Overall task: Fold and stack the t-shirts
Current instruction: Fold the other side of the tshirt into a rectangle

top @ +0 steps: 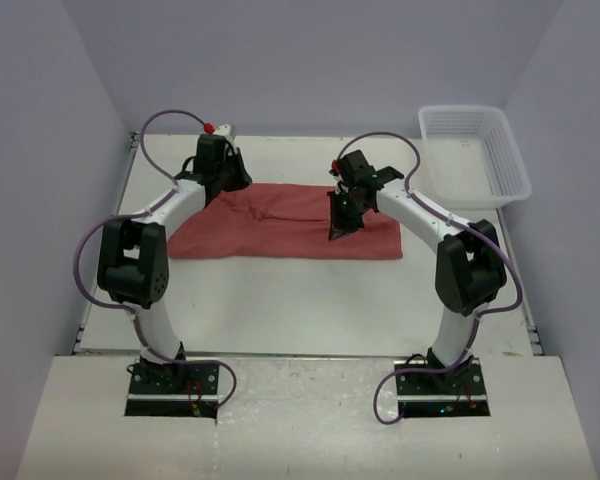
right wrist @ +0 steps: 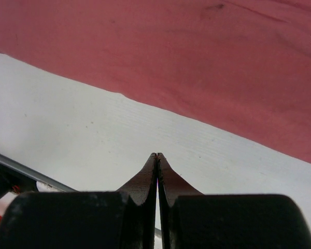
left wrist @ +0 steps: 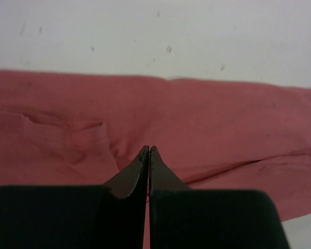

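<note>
Brick-red and flat, the t-shirt (top: 280, 225) is lying across the middle of the tabletop (top: 280, 310) as a long band, its edges running fairly straight. No sleeves are sticking out in the overhead view, so it is looking folded at least once lengthwise, though that is a judgement. The crosswise folds seem to be waiting, and no stack is showing anywhere; only this one shirt is appearing.

The left tool (left wrist: 149, 151) is hanging over the shirt's far left part with its jaws pressed together and no cloth between them. The right tool (right wrist: 156, 155) is likewise pinched closed on nothing, hovering near the shirt's near right edge, with bare tabletop showing under its tips in its own camera.

The left arm is covering the shirt's far left corner from above. A raised crease is showing in the left wrist view, but whether it is a tucked sleeve or a wrinkle is hard to tell. How many layers are lying there is not showing. The white mesh basket (top: 475, 155) is sitting at the far right corner.
</note>
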